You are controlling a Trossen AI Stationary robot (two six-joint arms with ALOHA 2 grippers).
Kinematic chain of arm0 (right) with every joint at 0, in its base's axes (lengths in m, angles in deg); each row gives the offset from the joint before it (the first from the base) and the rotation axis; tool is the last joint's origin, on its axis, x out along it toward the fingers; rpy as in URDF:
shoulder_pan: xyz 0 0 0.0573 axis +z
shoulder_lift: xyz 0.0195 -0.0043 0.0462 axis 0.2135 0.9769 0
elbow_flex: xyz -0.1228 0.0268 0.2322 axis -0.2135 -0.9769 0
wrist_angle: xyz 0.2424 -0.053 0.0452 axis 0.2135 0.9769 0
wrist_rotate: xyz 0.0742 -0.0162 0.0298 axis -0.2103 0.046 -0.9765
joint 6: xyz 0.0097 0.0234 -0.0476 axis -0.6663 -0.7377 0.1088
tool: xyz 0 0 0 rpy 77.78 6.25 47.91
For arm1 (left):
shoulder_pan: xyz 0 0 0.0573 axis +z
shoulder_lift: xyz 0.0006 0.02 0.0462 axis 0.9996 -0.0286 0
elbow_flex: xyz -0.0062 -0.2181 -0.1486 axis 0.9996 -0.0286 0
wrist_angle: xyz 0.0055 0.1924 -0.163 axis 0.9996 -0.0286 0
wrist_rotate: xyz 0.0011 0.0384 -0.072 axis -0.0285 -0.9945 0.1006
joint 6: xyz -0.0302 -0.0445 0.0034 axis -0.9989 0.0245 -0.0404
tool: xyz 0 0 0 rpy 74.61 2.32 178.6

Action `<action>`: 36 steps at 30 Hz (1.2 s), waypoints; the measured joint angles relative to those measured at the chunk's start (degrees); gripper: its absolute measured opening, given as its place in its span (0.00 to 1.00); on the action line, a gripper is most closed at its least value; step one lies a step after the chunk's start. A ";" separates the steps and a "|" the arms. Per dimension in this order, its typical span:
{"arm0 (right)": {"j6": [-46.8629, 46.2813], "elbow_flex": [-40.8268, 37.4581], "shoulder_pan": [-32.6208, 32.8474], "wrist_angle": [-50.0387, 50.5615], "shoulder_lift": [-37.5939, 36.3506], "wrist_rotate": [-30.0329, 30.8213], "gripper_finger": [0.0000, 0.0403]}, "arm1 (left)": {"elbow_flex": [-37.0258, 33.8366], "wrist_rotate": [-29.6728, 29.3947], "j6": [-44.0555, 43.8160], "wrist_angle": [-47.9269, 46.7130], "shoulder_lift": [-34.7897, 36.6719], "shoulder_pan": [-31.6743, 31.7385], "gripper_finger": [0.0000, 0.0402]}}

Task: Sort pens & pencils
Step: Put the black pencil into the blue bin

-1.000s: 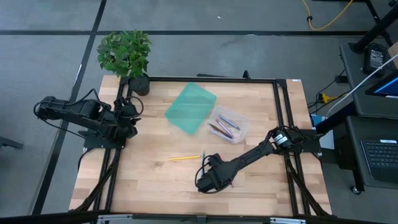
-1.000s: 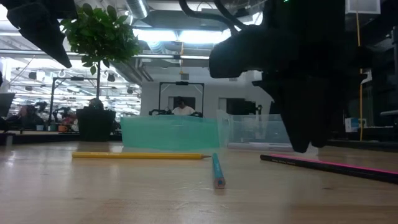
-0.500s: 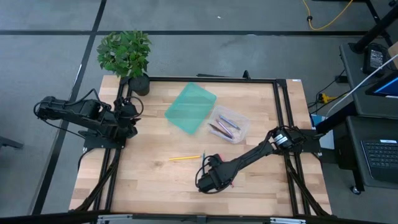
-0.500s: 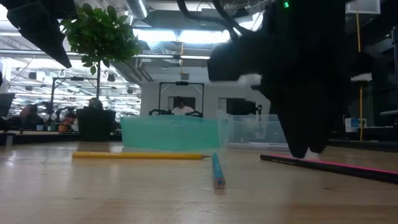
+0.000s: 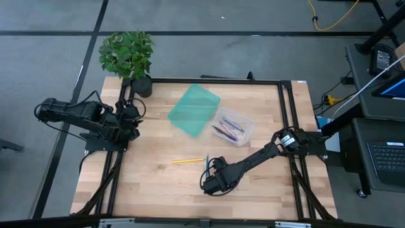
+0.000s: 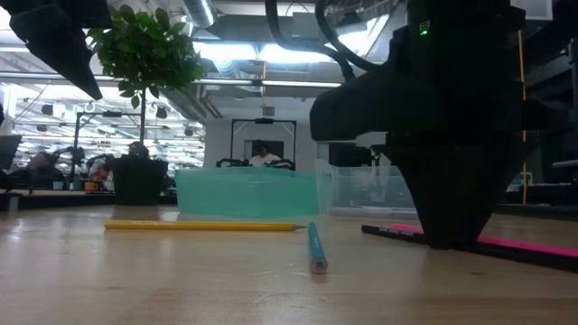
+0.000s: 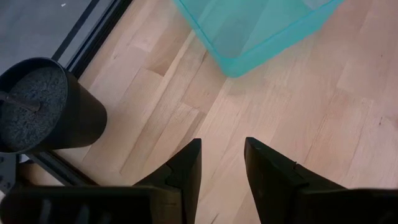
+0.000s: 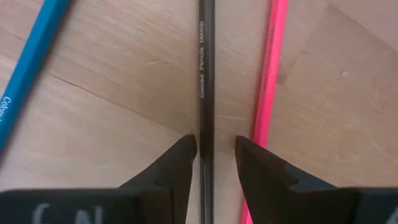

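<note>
My right end effector (image 8: 211, 155) is down at the surface (image 5: 158, 190), its fingers partly apart and straddling the black pencil (image 8: 206, 68), which lies flat between them. As far as I can tell the fingers have not closed on it yet. The pencil's long axis runs straight ahead of my wrist, crosswise to the gap, so I judge that closing will pinch it across its width. The pink pencil (image 8: 272, 74) lies just beside it, outside one finger and nearly parallel; that closeness is my worry. The blue pencil (image 8: 28, 68) sits farther off. My left end effector (image 7: 221, 177) waits, fingers apart and empty, near the teal bin (image 7: 261, 31), well away from these pencils.
</note>
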 joint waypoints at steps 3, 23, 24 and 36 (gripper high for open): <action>-0.01 -0.01 0.00 -0.19 0.07 -0.18 0.30 | 0.00 0.00 0.00 0.00 0.01 0.00 0.29; 0.58 -0.09 -0.02 -1.28 0.13 -0.75 0.04 | 0.00 0.00 0.01 0.01 0.00 0.00 0.29; 0.58 -0.09 -0.02 -1.30 0.13 -0.75 0.03 | 0.00 0.00 0.00 0.02 0.01 -0.01 0.29; 2.99 4.39 -0.83 0.01 0.58 -0.98 0.00 | 0.00 0.00 0.00 0.02 -0.01 0.02 0.29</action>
